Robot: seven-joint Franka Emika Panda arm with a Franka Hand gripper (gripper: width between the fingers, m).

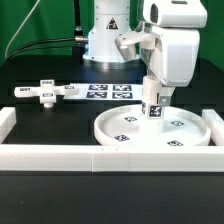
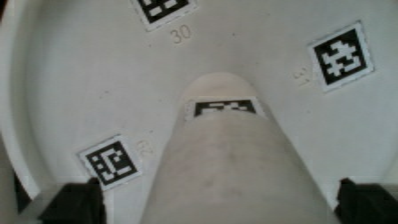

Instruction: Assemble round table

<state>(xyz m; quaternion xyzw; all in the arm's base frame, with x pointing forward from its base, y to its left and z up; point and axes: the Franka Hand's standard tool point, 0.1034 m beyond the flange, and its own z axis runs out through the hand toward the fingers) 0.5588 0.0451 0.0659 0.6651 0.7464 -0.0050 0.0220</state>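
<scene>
The large rimmed round disc (image 1: 192, 137) lies flat at the exterior view's right, tags showing on its face. The short cylindrical post (image 1: 155, 110) stands upright on it near the middle. My gripper (image 1: 155, 97) hangs straight down over the post, open, one finger on each side of it. In the wrist view the post (image 2: 222, 150) runs away from the camera toward the disc (image 2: 71, 80), and the dark fingertips (image 2: 71, 203) stand clear of its sides with small gaps. The gripper (image 2: 217, 202) holds nothing. The flat cross-shaped foot piece (image 1: 45, 92) lies at the exterior view's left.
The marker board (image 1: 110, 91) lies behind the disc, in front of the robot base (image 1: 105, 40). A long white border rail (image 1: 60, 160) runs along the front and another short one (image 1: 8, 122) stands at the exterior view's left. The table is black.
</scene>
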